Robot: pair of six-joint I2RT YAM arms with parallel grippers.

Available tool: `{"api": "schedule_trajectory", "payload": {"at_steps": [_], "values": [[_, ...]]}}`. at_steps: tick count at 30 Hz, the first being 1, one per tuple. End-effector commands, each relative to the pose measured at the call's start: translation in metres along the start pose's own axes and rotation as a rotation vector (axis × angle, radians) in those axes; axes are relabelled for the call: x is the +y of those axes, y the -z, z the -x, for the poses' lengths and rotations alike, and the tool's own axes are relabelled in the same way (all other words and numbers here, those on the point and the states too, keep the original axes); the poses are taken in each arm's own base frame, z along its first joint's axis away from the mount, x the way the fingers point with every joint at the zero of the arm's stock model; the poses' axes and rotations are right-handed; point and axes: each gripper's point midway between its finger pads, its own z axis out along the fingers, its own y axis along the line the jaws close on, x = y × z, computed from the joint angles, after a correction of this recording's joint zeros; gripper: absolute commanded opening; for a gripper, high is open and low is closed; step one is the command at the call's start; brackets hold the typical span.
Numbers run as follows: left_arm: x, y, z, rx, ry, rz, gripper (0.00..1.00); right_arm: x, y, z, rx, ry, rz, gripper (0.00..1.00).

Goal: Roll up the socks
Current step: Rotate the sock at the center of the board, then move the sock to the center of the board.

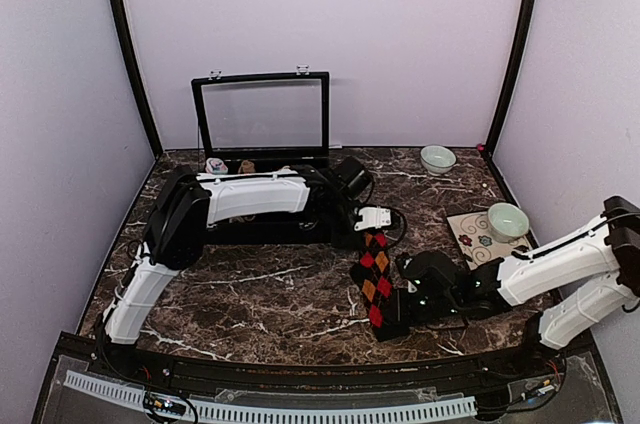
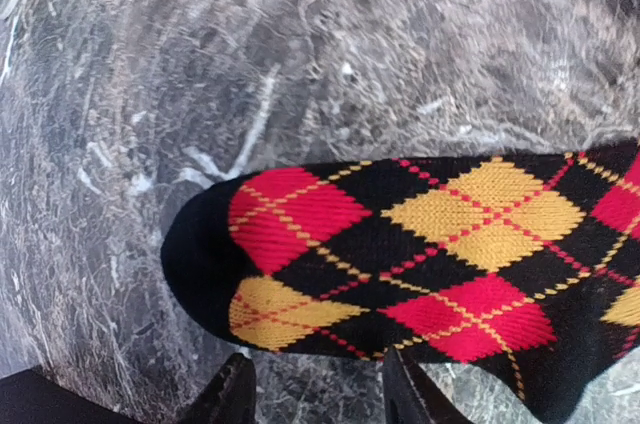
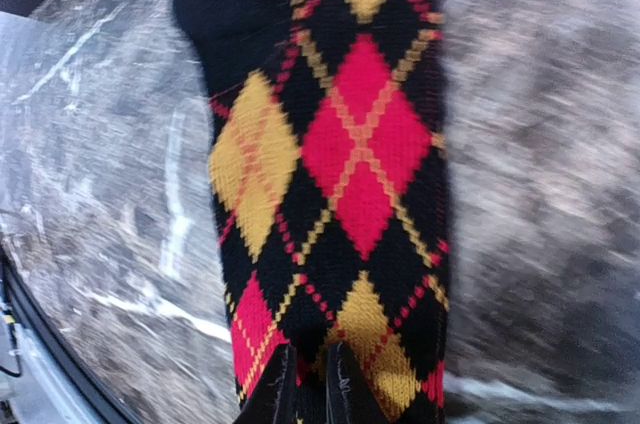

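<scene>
One argyle sock (image 1: 376,274), black w/ red and orange-yellow diamonds, lies flat and stretched straight on the tabletop (image 1: 250,284), in front of the black-framed lid (image 1: 262,78) and off to its right. Whether a 2nd sock sits under it I can't tell. It's laid long-ways, one end pointing toward the lid and the other away, which gives me a clean line to roll along. My left pincer (image 2: 320,396) hangs at the end nearer the lid, the rounded toe end by the look of the wrist cam. Its fingers stand apart w/ bare marble between them and nothing gripped, so that end is free to lie flat. My right pincer (image 3: 310,389) is at the end farthest from the lid, fingers drawn nearly together right on the knit. I read that as a pinch on the edge, prob. to anchor the sock and keep it taut. No roll formed yet; the fabric is flat end to end. By my judgement the next step is starting the curl at one end. The risk is the knit slipping or skewing if the pinch is shallow.
</scene>
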Motion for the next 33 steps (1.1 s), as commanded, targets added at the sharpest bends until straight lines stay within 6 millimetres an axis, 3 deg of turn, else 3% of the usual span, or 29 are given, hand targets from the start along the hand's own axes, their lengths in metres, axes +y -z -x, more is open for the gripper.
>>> {"api": "schedule_trajectory", "payload": {"at_steps": [1,5,8,13,19,21,22,25,29,33], "values": [[0.029,0.058,0.003,-0.07,0.136,-0.013,0.44,0.028,-0.01,-0.002,0.045,-0.007,0.089,0.15],[0.033,0.112,0.0,-0.131,0.158,-0.008,0.47,0.049,0.005,0.028,-0.013,0.017,0.162,0.3],[0.021,0.14,-0.001,-0.16,0.144,-0.024,0.48,0.052,0.025,0.057,-0.073,0.018,0.227,0.34],[0.002,0.171,-0.002,-0.21,0.14,-0.05,0.48,0.029,0.038,0.112,-0.13,0.02,0.265,0.33],[0.001,0.19,-0.019,-0.191,0.145,0.033,0.48,0.022,0.008,0.165,-0.061,0.084,0.273,0.14],[0.007,0.198,-0.03,-0.192,0.186,0.074,0.48,0.016,-0.008,0.174,-0.028,0.07,0.29,0.1],[0.012,0.203,-0.036,-0.197,0.224,0.1,0.52,0.014,-0.015,0.178,-0.015,0.068,0.291,0.08],[0.02,0.211,-0.061,-0.186,0.291,0.179,0.94,-0.001,-0.04,0.183,0.039,0.07,0.24,0.04],[0.006,0.203,-0.091,-0.137,0.286,0.128,0.99,-0.025,-0.059,0.185,0.068,0.033,0.18,0.01],[0.003,0.209,-0.098,-0.16,0.315,0.066,0.99,-0.046,-0.076,0.186,0.084,0.028,0.09,0.0]]}}
